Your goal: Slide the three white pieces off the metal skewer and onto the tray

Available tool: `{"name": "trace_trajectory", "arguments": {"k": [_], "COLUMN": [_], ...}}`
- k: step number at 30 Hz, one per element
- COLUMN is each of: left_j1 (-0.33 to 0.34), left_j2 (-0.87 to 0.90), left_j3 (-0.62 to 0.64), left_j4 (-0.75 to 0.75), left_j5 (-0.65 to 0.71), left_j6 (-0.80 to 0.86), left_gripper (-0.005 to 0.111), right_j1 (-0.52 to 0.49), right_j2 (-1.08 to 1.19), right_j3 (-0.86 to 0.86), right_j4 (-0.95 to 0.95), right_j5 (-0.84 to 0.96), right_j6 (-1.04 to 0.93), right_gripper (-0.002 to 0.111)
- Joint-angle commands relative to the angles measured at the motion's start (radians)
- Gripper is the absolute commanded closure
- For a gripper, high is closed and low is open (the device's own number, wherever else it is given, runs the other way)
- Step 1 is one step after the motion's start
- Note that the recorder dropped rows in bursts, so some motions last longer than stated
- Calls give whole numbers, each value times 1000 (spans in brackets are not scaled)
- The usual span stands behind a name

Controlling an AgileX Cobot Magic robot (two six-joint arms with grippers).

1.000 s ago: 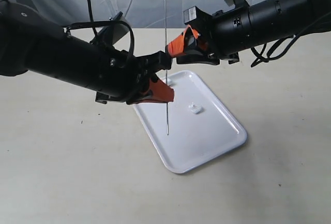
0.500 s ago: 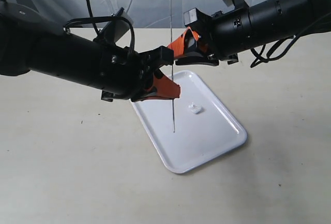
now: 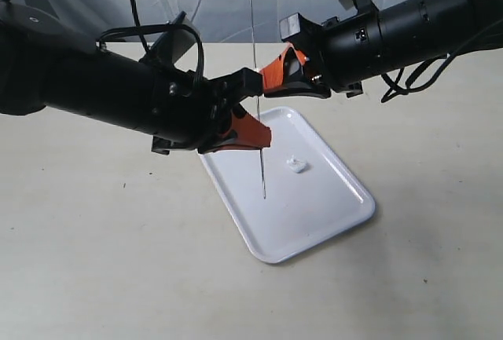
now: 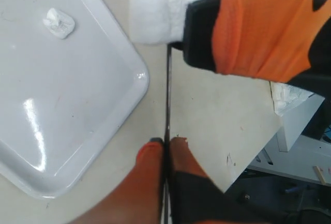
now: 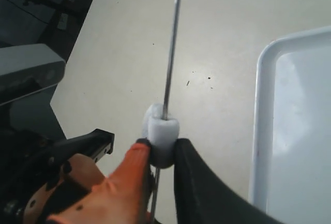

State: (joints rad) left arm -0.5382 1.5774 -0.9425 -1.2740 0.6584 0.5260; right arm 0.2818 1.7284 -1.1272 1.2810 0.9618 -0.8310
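The metal skewer [image 3: 261, 167] is held roughly level, high above the white tray [image 3: 314, 206], its near tip well above the tray's bare surface. My left gripper [image 3: 253, 112] is shut on the skewer [image 4: 167, 100], the fingertips [image 4: 155, 149] pinching the rod. Farther along the rod, my right gripper [image 3: 271, 73] is shut on a white piece [image 5: 163, 133], with a second piece [image 5: 148, 116] close behind it on the skewer [image 5: 171, 53]. In the left wrist view these white pieces [image 4: 160, 6] show beside the right gripper's orange finger. One white piece [image 3: 295, 165] lies on the tray [image 4: 62, 105].
The tray's rim [image 5: 261, 131] runs along the beige tabletop [image 3: 118, 261]. Both black arms cross above the tray's far end. A white box [image 4: 292, 115] and dark gear stand past the table edge in the left wrist view.
The left gripper has shifted slightly right and lifted the skewer a little. The skewer's far end has swung back to the left. The right gripper has stayed in place.
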Motion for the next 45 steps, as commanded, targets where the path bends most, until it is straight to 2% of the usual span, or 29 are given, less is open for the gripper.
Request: {"name": "trace_trajectory", "arguments": {"k": [1,7,9,16,20,34,45], "left_j1": [1,1,1,1,-1,-5,-146], "left_j2": [5,5,5,5,5,5,5], "left_j3": [-5,-5,-5,-5,-5,-3,-3], "left_j4": [0,-18,-18,-14,-2,161,362], "left_j5": [9,48,48,45,50,256,352], "left_j6": [-2,18,18,20,9,-119,-295], "left_gripper": [107,107,107,107,107,107,107], "right_j1": [-2,-2,-2,-2,-2,-2,-2], "right_j2": [-9,-9,-9,-9,-9,-9,-9], "right_j3": [4,4,4,4,4,4,-25], "right_j4": [5,5,5,5,5,54,62], "right_j5": [-4,-4,-4,-4,-21,-155,-293], "right_j6": [-30,-30,-30,-35,-45,-66,-86], "right_gripper": [97,72,70,100,101,101,101]}}
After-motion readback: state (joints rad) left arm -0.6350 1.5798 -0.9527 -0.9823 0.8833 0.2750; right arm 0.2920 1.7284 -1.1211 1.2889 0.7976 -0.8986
